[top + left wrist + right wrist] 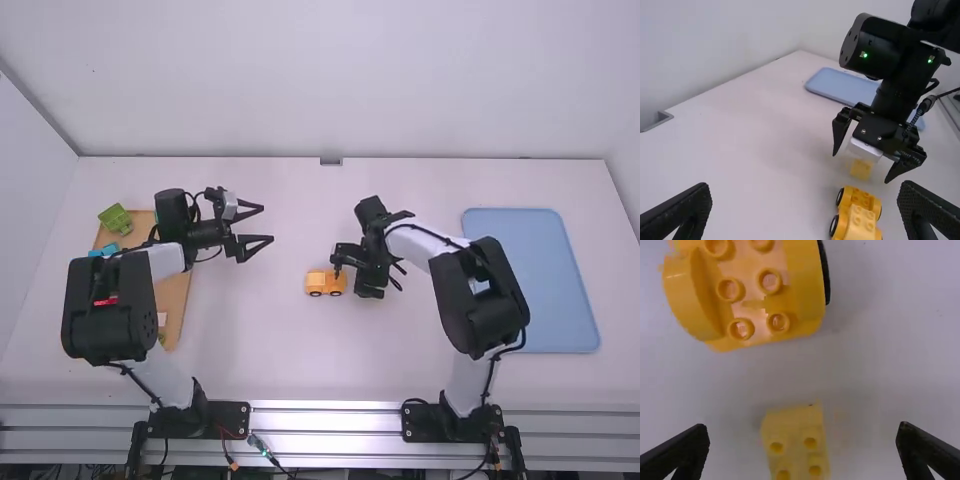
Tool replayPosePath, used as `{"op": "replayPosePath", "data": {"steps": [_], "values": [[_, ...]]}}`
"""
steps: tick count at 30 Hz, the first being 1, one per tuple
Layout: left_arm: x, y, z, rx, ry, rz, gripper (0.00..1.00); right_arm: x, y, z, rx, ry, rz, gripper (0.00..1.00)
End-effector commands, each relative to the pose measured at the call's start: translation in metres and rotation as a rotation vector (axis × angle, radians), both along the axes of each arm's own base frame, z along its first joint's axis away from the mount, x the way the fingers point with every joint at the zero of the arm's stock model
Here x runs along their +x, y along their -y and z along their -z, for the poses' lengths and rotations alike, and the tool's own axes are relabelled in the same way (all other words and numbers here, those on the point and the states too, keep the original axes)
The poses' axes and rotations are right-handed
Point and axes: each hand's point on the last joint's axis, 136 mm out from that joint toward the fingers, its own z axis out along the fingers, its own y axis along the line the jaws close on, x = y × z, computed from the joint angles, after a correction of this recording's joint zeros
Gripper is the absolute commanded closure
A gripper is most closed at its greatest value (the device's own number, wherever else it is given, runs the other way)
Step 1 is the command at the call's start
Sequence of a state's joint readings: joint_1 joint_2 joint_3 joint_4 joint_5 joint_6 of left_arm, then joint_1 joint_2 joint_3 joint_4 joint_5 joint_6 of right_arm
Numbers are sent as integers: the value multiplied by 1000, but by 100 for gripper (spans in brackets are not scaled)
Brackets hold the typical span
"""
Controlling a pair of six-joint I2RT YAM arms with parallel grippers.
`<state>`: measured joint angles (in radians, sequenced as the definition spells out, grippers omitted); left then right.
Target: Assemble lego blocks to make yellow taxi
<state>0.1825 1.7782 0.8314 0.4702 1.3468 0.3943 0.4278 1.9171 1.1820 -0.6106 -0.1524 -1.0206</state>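
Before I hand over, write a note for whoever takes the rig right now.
Left gripper: open, beside the tan tray.
Right gripper: open, over a loose yellow block, not gripping it.
Job: wheeled yellow base stands mid-table beside the loose block.
Done: one yellow block sits on the base.
Left: the loose block is not yet on; probably it goes on the base's bare studs.

Table (pixel 265 345): between left gripper (pixel 255 229) and yellow car (pixel 316 281) there is free surface to pass.
Yellow car: right gripper (pixel 362 272) stands close and obstructs its right side.
Small yellow block (pixel 795 442): room on both sides, between the spread fingers.
Wooden tray (pixel 176 300): left arm (pixel 107 310) covers it partly.
Wall (pixel 320 80): limits the far side.
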Motion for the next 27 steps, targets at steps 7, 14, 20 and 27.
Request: {"op": "replayPosePath", "data": {"steps": [7, 14, 20, 27], "values": [[-7, 6, -14, -53, 5, 74, 1, 0, -16, -102, 404, 89, -115, 1], [-6, 12, -12, -44, 3, 77, 1, 0, 12, -78, 604, 111, -85, 1], [-9, 14, -14, -53, 3, 96, 1, -3, 26, -57, 694, 174, -45, 1], [-32, 50, 18, 43, 100, 173, 1, -10, 15, -43, 765, 168, 24, 1]]}}
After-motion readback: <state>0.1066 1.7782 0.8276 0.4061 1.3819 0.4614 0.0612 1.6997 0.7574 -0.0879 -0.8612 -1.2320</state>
